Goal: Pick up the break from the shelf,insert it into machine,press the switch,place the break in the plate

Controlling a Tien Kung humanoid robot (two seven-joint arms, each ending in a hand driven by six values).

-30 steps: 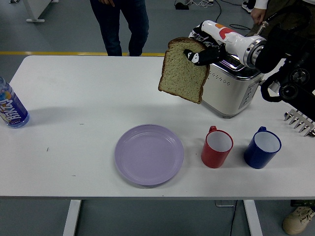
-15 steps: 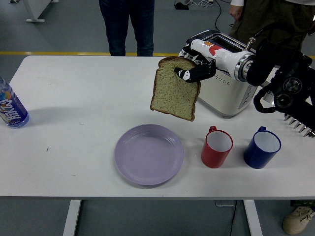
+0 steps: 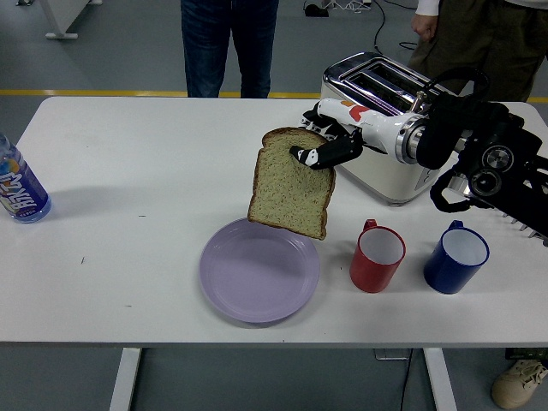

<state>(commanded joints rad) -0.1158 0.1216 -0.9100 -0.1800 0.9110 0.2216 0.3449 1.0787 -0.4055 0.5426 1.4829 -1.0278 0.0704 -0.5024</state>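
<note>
A slice of brown bread (image 3: 289,188) hangs upright in the air, pinched at its top right corner by my right hand (image 3: 325,147). Its lower edge sits just above the far rim of the purple plate (image 3: 248,291), which lies flat near the table's front. The silver toaster (image 3: 385,145) stands behind and right of my hand, its slots showing nothing inside. My right arm reaches in from the right edge across the toaster's front. No left arm shows.
A red mug (image 3: 378,255) and a blue mug (image 3: 456,256) stand right of the plate. A water bottle (image 3: 19,188) stands at the left edge. Two people stand beyond the table's far side, one near the toaster.
My right hand has carried the bread down and to the left, away from the toaster and toward the plate. The people behind the table shifted slightly.
</note>
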